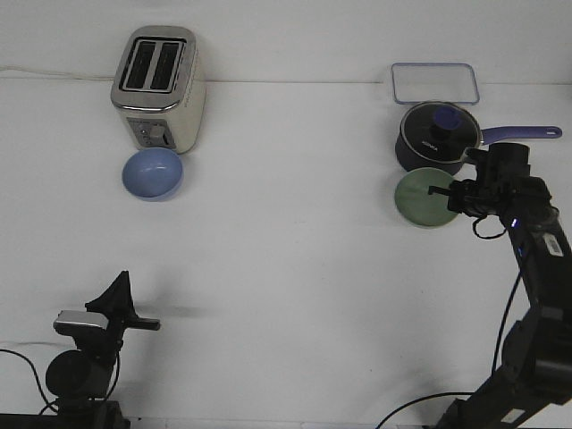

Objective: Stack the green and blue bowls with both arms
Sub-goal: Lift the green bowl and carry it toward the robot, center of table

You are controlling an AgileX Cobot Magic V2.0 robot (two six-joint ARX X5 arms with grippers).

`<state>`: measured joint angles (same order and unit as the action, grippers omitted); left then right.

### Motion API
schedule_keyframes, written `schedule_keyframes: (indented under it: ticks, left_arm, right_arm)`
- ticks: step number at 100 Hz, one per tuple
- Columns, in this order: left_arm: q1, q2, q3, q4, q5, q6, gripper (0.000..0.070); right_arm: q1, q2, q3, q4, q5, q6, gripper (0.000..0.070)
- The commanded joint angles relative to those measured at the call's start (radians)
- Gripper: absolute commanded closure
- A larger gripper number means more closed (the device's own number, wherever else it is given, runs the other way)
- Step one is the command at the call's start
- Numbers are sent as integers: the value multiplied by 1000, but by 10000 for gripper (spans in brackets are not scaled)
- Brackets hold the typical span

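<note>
A: Front view, right gripper (440, 193) first. Jaw state?
B: Dark fingers reach over the near-right rim of the green bowl (422, 197). One finger shows against the bowl's inside; whether the jaws are wide, narrow or clamped on the rim, I cannot tell from this angle.

A: Where does the green bowl sit relative to those jaws?
B: Directly under and just ahead of the fingertips, upright on the table (295, 268). Just beyond the bowl, touching or nearly so, stands the saucepan (433, 136) with its lid on, handle pointing away to the gripper's right. Farther back lies a clear tray (434, 83).

A: Left gripper (134, 317)?
B: Low at the near-left edge, well apart from both bowls. One finger points up, another sticks out sideways to the right; the jaws look spread wide with nothing between them.

A: Blue bowl (153, 173)?
B: Upright, far ahead of the left jaws and slightly to their right, just in front of the toaster (159, 88), close to its base. Well apart from the green bowl, across the table

A: Stacked?
B: No. Each bowl sits alone on the table
</note>
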<state>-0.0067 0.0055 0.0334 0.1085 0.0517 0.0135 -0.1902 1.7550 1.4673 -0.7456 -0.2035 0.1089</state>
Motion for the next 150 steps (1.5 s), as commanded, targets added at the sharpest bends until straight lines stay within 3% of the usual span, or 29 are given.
schedule_keyframes:
  ticks: [1,25,45,71,100,121,150]
  left_arm:
    - [2,0,-19,13,1,12,686]
    - [2,0,-19,13,1,12,686]
    - [2,0,-19,13,1,12,686]
    - [2,0,-19,13,1,12,686]
    - [2,0,-19,13,1,12,686]
    - [2,0,-19,13,1,12,686]
    - [2,0,-19,13,1,12,686]
  right_arm:
    - [-1,-68,21,-1,-38,-5,700]
    - [28,-282,20,-37,-174,46,700]
    - [154,-403,-29,-94,-189,51,700]
    - [466,-526,-317,50,-178,172,700]
    - [752,-499,-541,194,-92,290,700]
    - [843,-422,-560,209,-65,293,700]
    - [868,-318,-560,222,-56,260,700]
